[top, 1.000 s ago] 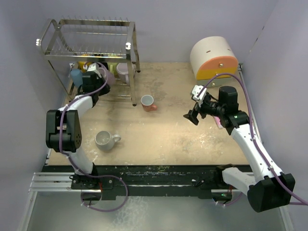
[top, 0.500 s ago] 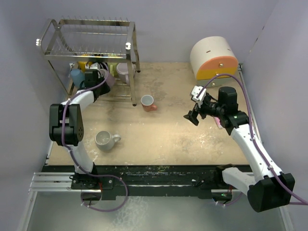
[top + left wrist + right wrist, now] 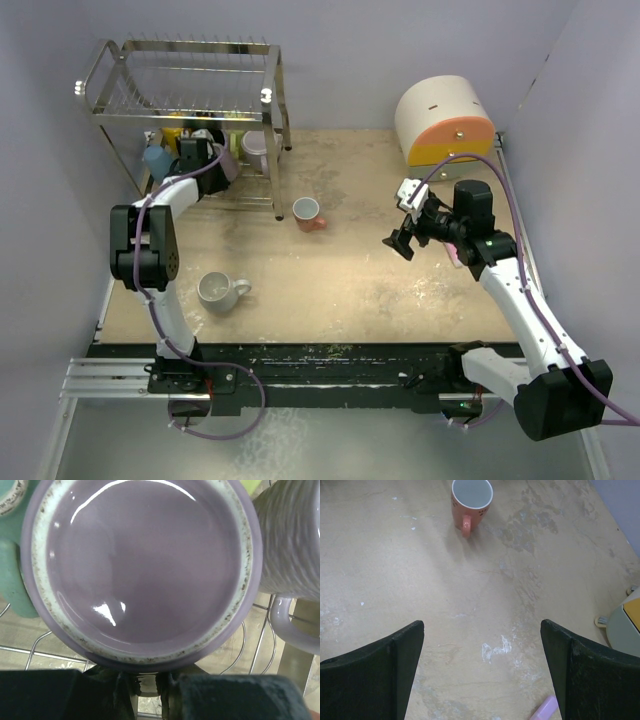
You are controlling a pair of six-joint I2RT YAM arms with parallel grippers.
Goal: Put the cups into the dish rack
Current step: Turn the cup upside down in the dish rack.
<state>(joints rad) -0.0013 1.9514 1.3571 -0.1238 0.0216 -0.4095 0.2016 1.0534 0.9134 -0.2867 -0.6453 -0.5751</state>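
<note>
One purple mug (image 3: 145, 565) is being held inside the lower tier of the dish rack (image 3: 190, 44), far left | left gripper (image 3: 147, 692) is pinching its handle | teal mug (image 3: 14, 580) and lavender mug (image 3: 292, 535) are flanking it | salmon mug (image 3: 308, 212) and pale mug (image 3: 220, 291) are standing on the table (image 3: 380, 290) | right gripper (image 3: 481, 625) is hovering spread wide, at right

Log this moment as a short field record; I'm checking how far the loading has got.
left gripper: in the lower tier of the dish rack, closed narrowly on the purple cup
right gripper: open, empty, above the table
cups on table: salmon cup, pale cup
beside purple cup: lavender cup, teal cup
</note>
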